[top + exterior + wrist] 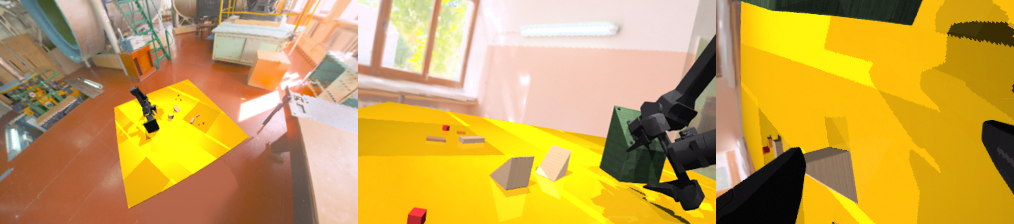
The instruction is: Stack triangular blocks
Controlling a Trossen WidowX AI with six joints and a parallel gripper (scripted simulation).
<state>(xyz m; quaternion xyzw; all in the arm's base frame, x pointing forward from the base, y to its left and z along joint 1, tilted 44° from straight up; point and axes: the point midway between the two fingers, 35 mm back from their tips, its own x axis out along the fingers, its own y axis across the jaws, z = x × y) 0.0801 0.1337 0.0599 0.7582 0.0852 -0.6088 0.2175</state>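
Observation:
Two triangular blocks stand apart on the yellow table. One block (176, 108) (520, 173) shows a grey-brown upright face, with its slope falling to the left in the exterior view. The other block (170, 116) (554, 163) stands a little behind it and to the right there, with a pale sloped face. One grey-brown wooden block (835, 171) shows beside the left finger in the wrist view; which of the two it is I cannot tell. My gripper (155, 110) (638, 168) (893, 143) is open and empty, above the table to the right of both blocks in the exterior view.
A large dark green box (151, 126) (609, 151) (841, 7) stands close to my gripper. Flat wooden pieces (192, 120) (471, 139) and a small red cube (203, 123) (445, 127) lie farther off. Another red cube (416, 215) is at the front in the exterior view.

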